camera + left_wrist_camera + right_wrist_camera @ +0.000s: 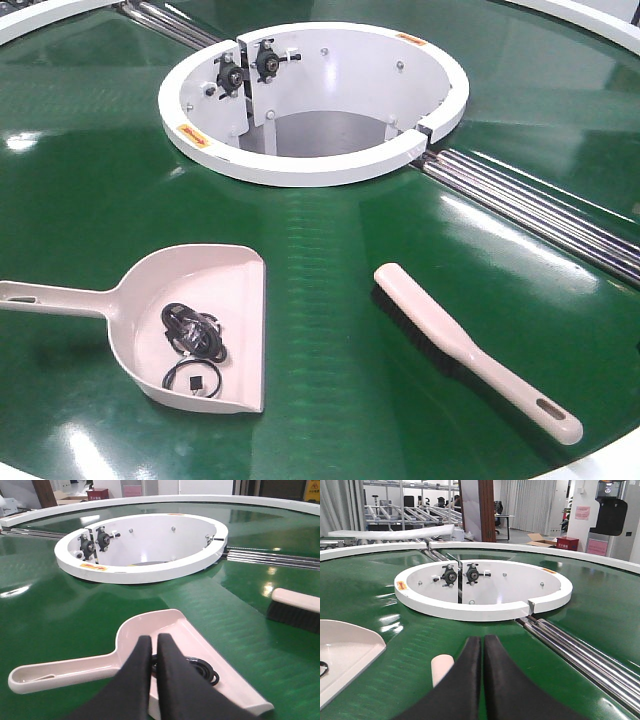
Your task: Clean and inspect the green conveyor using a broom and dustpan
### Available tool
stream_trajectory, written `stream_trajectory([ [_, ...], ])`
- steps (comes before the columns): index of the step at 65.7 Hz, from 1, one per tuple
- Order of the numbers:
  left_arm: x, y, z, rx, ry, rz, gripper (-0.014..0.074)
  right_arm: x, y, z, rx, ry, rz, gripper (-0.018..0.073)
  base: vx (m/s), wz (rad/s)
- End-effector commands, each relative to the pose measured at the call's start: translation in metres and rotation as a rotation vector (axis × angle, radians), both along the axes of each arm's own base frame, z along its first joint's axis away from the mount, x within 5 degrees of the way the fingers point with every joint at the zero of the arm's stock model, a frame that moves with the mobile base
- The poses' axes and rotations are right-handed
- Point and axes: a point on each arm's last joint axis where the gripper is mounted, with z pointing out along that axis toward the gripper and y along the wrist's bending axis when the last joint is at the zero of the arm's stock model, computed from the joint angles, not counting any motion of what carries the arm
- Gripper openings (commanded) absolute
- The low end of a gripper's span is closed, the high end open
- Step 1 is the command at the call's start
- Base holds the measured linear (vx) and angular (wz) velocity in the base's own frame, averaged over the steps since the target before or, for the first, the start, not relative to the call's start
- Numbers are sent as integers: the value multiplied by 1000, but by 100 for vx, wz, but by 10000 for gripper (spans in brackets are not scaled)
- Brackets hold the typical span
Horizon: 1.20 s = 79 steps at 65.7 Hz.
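Note:
The green conveyor (330, 300) fills the front view. On it at the left lies the pale pink dustpan (215, 290), handle pointing left, with a coiled black cable inside. The broom (470, 350) lies to the right, bristles down, its handle toward the near edge. No gripper shows in the front view. My left gripper (152, 637) hovers over the dustpan (170, 622), shut with nothing in it, and partly hides the cable (205, 672). My right gripper (482, 639) is shut and empty just right of the broom's tip (441, 667), above the belt.
The white ring hub (310, 170) with its open centre sits behind both tools. Silver roller strips (540, 210) run from the hub toward the right. The belt's white outer rim (600, 465) lies close to the broom handle's end.

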Motion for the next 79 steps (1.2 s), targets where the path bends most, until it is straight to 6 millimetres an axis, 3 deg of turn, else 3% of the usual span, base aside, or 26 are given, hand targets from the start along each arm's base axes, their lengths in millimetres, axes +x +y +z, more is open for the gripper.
stream_trajectory([
  [1, 2, 1, 12, -44, -95, 13, -7, 0, 0, 16, 26, -99, -3, -8, 0, 0],
  [14, -3, 10, -6, -149, -169, 109, -6, 0, 0, 16, 26, -99, -3, -8, 0, 0],
  [27, -16, 19, -49, -231, -235, 191, -6, 0, 0, 16, 26, -99, -3, -8, 0, 0],
  [58, -25, 13, -55, -168, -197, 78, -6, 0, 0, 16, 25, -98, -3, -8, 0, 0],
  [79, -24, 17, -55, -122, -205, 149, -6, 0, 0, 16, 25, -98, -3, -8, 0, 0],
])
